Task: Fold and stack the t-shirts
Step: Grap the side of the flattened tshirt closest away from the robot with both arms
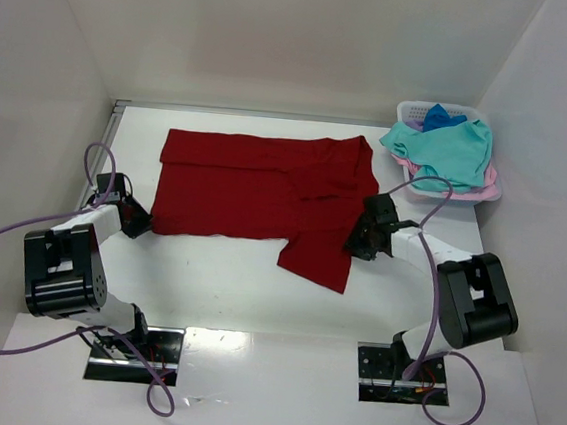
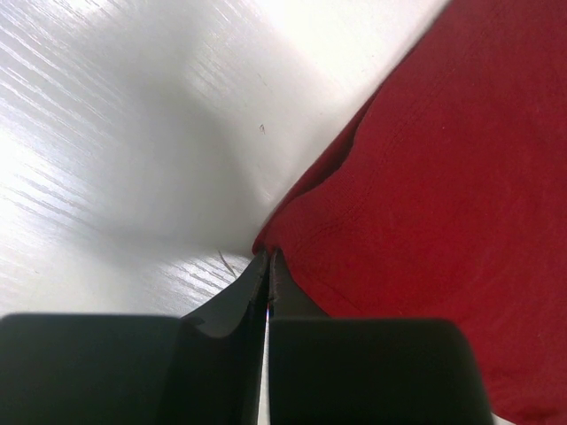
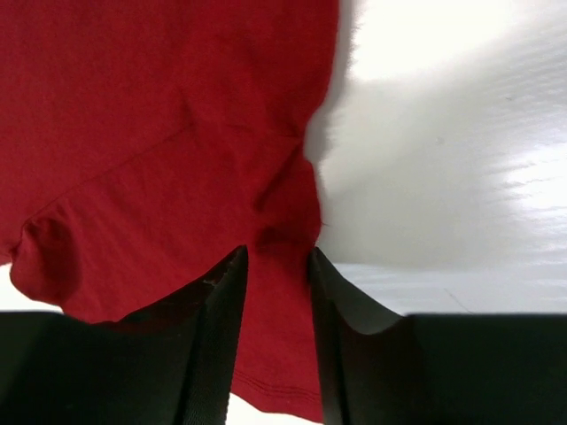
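Broadly, the dark red t-shirt (image 1: pixel 256 185) lies spread flat across the middle of the white table (image 1: pixel 216 286), its long side running left to right, with one sleeve flopped toward the near edge at its right end. The left gripper (image 1: pixel 134 220) sits low at the shirt's near-left corner; in its wrist view the fingers are pressed together with the cloth's corner right at their tips, pinching it. The right gripper (image 1: pixel 361 242) rests on the shirt's right side just beside that sleeve, its fingers parted with wrinkled red cloth lying in the gap, not clamped. At the far right stands the laundry basket (image 1: pixel 409 109), close beside the red shirt, holding a teal t-shirt (image 1: pixel 450 148) draped on top, a pink t-shirt (image 1: pixel 482 188) under it and a blue t-shirt (image 1: pixel 441 117) at the far side.
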Motion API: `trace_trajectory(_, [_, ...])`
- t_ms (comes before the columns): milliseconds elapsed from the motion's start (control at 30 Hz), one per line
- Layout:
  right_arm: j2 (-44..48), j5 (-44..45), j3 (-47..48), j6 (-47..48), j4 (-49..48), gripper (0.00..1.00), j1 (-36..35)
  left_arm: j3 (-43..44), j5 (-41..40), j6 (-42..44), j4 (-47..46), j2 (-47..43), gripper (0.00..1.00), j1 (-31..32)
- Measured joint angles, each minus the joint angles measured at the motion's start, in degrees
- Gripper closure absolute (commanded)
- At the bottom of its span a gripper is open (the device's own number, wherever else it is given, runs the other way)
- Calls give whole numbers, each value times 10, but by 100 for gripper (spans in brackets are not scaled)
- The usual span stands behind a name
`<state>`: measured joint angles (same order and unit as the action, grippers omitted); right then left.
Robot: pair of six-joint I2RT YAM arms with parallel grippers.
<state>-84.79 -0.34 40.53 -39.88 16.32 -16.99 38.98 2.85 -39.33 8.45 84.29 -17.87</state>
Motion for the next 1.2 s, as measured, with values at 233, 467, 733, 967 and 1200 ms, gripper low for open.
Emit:
trace_trajectory(233, [-35,22,31,-3,13,100,-20,0,0,0,-1,1,100,0])
trace_trajectory(467, [-33,30,34,-5,26,100,-20,0,0,0,-2,2,100,0])
trace_trajectory(733, [11,39,41,-3,62,100,-20,9,0,1,23,-52,100,0])
trace_trajectory(967, [41,41,87,-3,75,100,-20,69,6,5,38,-62,100,0])
trace_trajectory(1200, [45,37,125,-3,74,100,9,128,19,22,48,-37,100,0])
